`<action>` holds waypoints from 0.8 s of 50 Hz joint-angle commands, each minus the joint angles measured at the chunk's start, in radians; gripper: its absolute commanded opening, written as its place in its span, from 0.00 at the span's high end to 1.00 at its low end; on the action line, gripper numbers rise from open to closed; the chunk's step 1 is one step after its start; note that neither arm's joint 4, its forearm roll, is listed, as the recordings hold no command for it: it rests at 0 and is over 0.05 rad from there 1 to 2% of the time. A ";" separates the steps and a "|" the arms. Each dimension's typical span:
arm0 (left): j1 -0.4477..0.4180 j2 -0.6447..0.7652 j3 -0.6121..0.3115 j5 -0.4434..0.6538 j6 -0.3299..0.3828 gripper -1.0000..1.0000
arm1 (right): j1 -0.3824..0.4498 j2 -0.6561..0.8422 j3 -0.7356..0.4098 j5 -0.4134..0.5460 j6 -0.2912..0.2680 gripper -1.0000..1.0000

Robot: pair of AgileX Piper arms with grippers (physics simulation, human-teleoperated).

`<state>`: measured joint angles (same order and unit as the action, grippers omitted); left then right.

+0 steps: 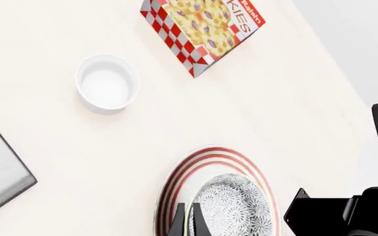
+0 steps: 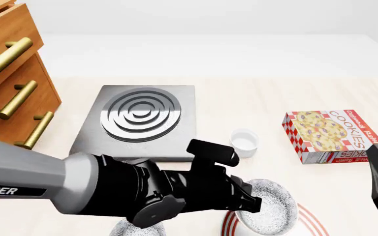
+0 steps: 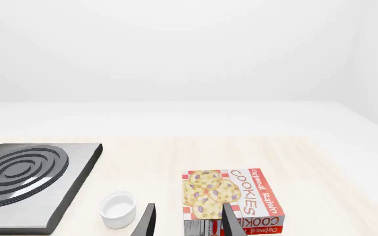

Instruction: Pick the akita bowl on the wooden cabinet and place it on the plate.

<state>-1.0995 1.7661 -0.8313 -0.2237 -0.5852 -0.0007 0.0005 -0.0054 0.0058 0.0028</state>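
1. The room is plain white, and a pale wooden table [image 2: 241, 93] fills the floor of the scene.
2. The big wooden cabinet [image 2: 12, 83] stands at the far left, with gold bar handles.
3. The grey stove slab [image 2: 140, 120] lies flat beside the cabinet.
4. The left arm [image 2: 110, 191] is thick and black and reaches low across the front.
5. The cookie box [image 2: 330, 135] lies on the right side of the table.
6. The plate [image 1: 196, 162] with red rings sits near the front edge.
7. The bowl [image 1: 232, 206] is already over the plate, not on the cabinet. It looks hard, smooth and easy to break, so its thin rim is the best place to hold.
8. A second speckled bowl [image 2: 133, 230] peeks out under the arm.
9. The left gripper [image 1: 187, 223] pinches the bowl's rim between its fingers.
10. The right gripper [image 3: 185, 221] has its fingers spread and holds nothing.
11. The little white cup [image 2: 245, 141] sits between the stove slab and the box.
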 commanded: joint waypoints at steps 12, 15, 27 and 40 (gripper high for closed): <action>0.000 0.029 -0.018 -0.015 -0.006 1.00 | 0.000 0.000 0.000 0.000 0.000 0.00; -0.001 0.036 -0.019 -0.020 -0.008 1.00 | 0.000 0.000 0.000 0.000 0.000 0.00; -0.014 0.063 -0.028 -0.030 -0.015 1.00 | 0.000 0.000 0.000 0.000 0.000 0.00; -0.019 0.079 -0.036 -0.036 -0.017 1.00 | 0.000 0.000 0.000 0.000 0.000 0.00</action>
<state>-1.1148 1.8356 -0.8569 -0.2522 -0.6009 -0.0007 0.0005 -0.0054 0.0058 0.0028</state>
